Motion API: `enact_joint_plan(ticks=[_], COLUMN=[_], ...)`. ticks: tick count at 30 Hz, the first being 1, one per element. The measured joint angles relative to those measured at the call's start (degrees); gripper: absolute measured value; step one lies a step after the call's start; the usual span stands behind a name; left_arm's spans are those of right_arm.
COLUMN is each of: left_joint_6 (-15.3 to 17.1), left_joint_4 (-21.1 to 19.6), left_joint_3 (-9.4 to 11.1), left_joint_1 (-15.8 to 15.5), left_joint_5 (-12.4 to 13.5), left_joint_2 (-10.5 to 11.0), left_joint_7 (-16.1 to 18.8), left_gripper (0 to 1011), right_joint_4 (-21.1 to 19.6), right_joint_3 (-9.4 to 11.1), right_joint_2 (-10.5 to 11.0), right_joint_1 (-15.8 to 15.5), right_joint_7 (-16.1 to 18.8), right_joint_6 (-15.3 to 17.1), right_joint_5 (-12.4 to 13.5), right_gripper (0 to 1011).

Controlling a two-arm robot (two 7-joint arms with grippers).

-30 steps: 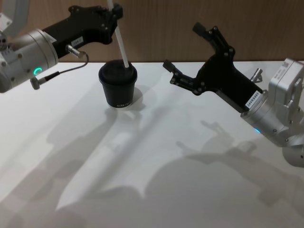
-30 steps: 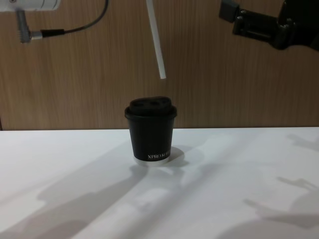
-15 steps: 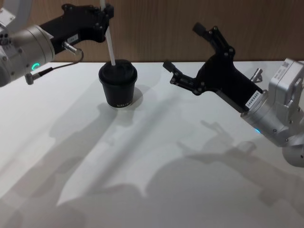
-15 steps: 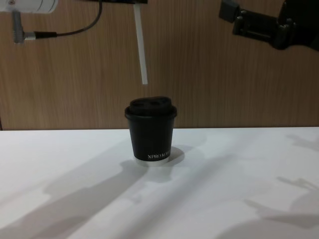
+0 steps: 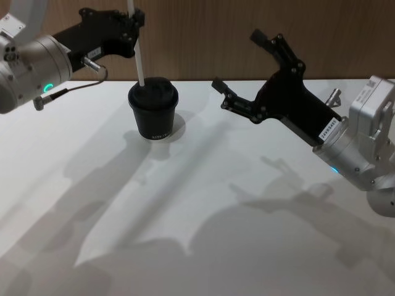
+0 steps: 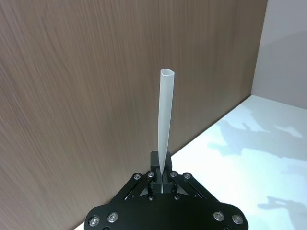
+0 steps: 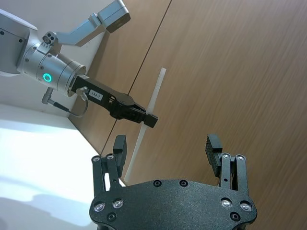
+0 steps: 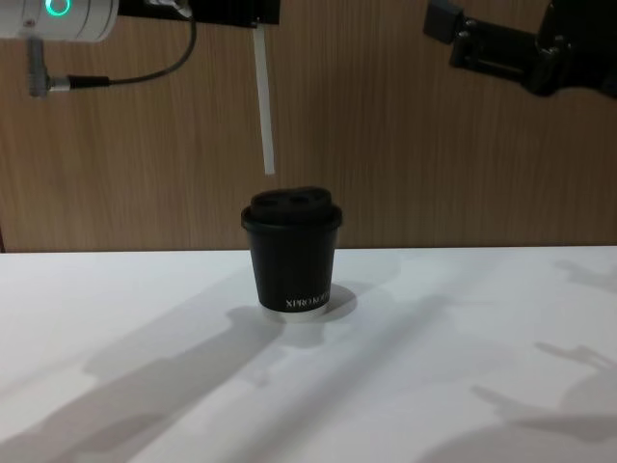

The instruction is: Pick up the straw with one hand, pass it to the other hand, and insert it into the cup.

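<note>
left tool [image 5: 134, 18] clamps straw [image 5: 138, 55] | above cup [image 5: 154, 114], lettered "XPRO…" | right tool [image 5: 237, 60] spread

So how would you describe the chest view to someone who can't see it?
A white straw hangs nearly upright from the left claw at top left, its lower end just above a lidded black cup, not touching. The cup stands on a white table; the right claw is open at top right.

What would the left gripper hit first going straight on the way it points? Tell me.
Likely the wooden wall: the left gripper, shut on the straw, faces it with nothing between. Depth unclear.
</note>
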Motion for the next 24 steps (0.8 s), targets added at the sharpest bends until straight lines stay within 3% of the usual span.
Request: enact_joint_plan(ticks=[24], left_joint_6=[-0.4], left_joint_4=[2.0], left_joint_3=[1.1], left_joint_1=[-0.4], left_joint_5=[3.8], left_joint_2=[-0.6], left_joint_7=[0.0], left_gripper=[14], right_joint_4=[0.0], right_joint_3=[0.0], right_joint_2=[0.0], right_joint_1=[0.0], right_joint_7=[0.0], right_joint_6=[0.0], right_joint_5=[0.0], right_gripper=[1001])
